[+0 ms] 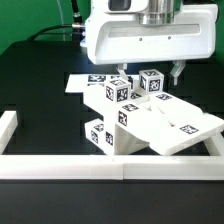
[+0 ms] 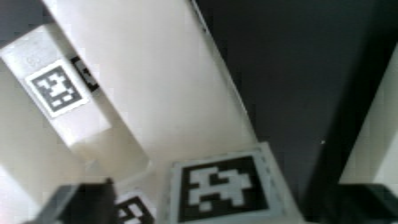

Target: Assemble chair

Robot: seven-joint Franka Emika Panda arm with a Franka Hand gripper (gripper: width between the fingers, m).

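As I read the exterior view from its left to its right, I log the following.

Border rail: a long low white rail [image 1: 60, 166] runs across the front of the black table [image 1: 30, 80], with a short white piece at the view's left edge.

Marker board: a thin flat white board [image 1: 80, 83] lies behind the parts; its tags are partly hidden.

Chair: the chair pieces [image 1: 120, 115] lie piled at the table's middle, touching one another, some tilted; a flat slab [image 1: 185, 128] leans out toward the view's right.

Labels: I see only square black-and-white marker tags on the pieces; no brand or readable writing. In the wrist view, two tags show clearly on white pieces [image 2: 222, 188], a third only at the picture's edge.

Arm: the white wrist housing [image 1: 150, 40] hangs upright above the pile, toward the view's right.

Gripper: the gripper [image 1: 150, 72] points straight down, its dark fingers [image 1: 178, 72] on either side of the tagged cube on top of the pile. In the wrist view a dark fingertip [image 2: 80, 203] shows beside a white piece. The jaws are open, not grasping anything.
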